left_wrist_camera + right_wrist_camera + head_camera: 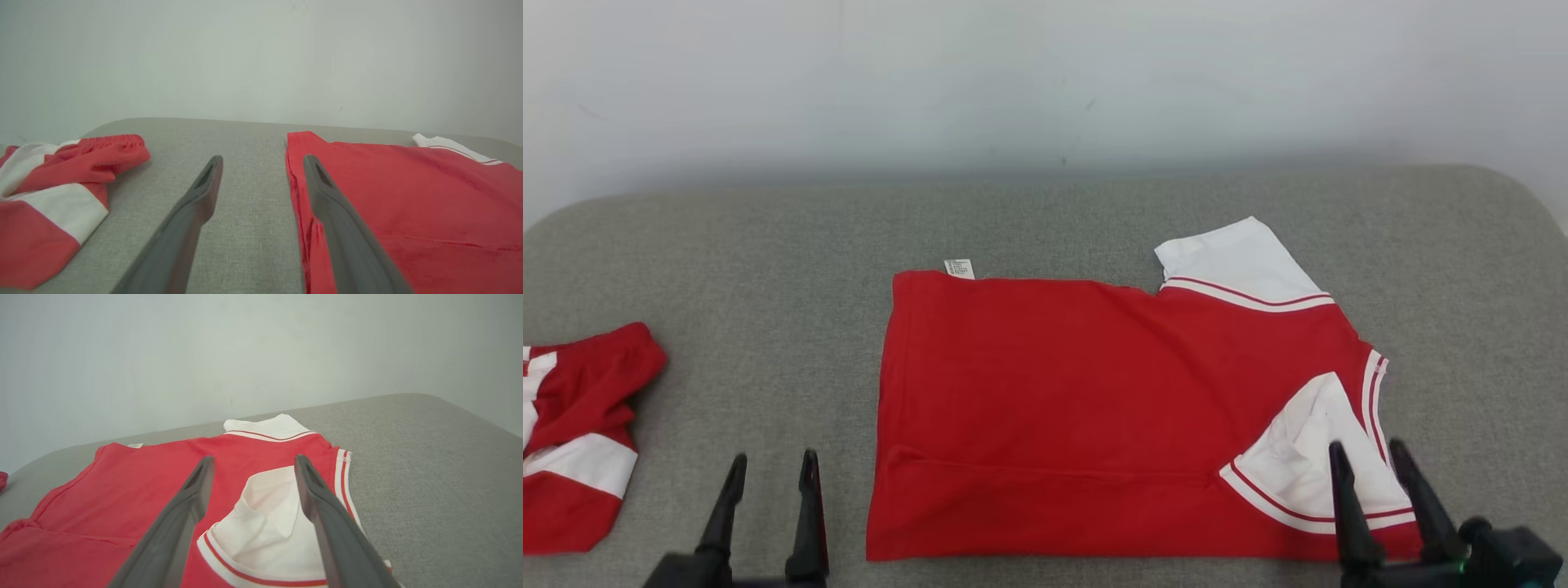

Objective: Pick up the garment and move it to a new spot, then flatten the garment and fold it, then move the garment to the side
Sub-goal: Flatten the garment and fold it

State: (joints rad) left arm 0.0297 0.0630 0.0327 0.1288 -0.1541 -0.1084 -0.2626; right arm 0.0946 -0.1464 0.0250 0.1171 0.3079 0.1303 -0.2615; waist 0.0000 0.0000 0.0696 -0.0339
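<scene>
- The red shirt (pixel 1054 392) is lying spread on the grey desk (pixel 768 245), hem to the robot's left and white sleeves to its right. A care label (pixel 959 268) is peeking out at the shirt's far hem corner.
- The near sleeve (pixel 1307 457) is lying turned in over the shirt's red body, and a long crease (pixel 1054 471) is running along the shirt's near edge. I am judging a first lengthwise fold to be in. The far sleeve (pixel 1233 257) is sticking out past the shirt's far edge.
- The left claw (pixel 774 457) is standing spread and empty just beside the shirt's hem, at its near corner. In the left wrist view one finger (pixel 327 192) is overlapping the hem edge, though whether it is touching cloth is hard to tell.
- The right claw (pixel 1366 445) is hovering spread and empty above the shirt's near sleeve.
- A second garment (pixel 572 441), red and white and crumpled, is lying well to the left of the shirt's hem.
- Doing the fold well probably means working both ends of the shirt together:
  - pinching both layers at the shirt's corners, not just the top one;
  - keeping the two claws level with each other so the shirt's edge is travelling straight;
  - tucking in the far sleeve before carrying that side over;
  - laying the cloth down slowly, so the near sleeve is not sliding out of the shirt.
</scene>
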